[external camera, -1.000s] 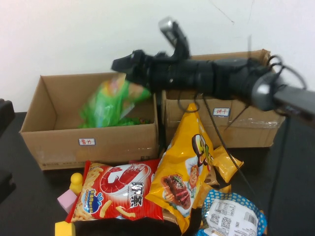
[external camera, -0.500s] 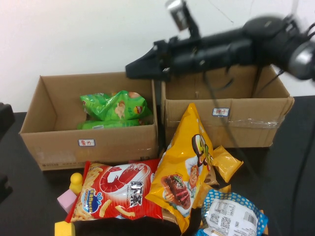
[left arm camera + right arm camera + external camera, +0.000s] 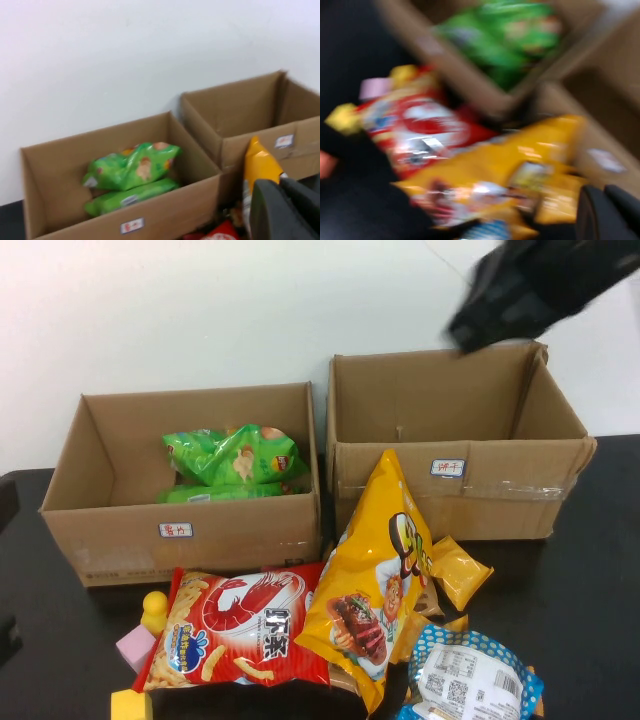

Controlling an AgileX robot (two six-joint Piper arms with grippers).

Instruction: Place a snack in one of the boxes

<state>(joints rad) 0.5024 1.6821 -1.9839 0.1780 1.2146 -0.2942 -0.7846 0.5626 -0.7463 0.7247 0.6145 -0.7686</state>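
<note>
Two green snack bags (image 3: 232, 462) lie inside the left cardboard box (image 3: 190, 530); they also show in the left wrist view (image 3: 132, 170). The right cardboard box (image 3: 500, 495) holds nothing that I can see. My right arm (image 3: 530, 290) is a dark blur high above the right box's back wall. My right gripper (image 3: 605, 192) is shut and empty, over the yellow bag (image 3: 520, 165). My left gripper (image 3: 282, 187) is shut and empty, high at the left, in front of the boxes; it does not show in the high view.
In front of the boxes lie a red shrimp-chip bag (image 3: 240, 630), an upright yellow chip bag (image 3: 380, 580) and a blue dotted packet (image 3: 470, 675). Small yellow (image 3: 153, 608) and pink (image 3: 135, 647) blocks sit at the front left.
My right arm dropped the green bag into the left box, then swung up and right, away to above the right box. The green bag now lies still.
</note>
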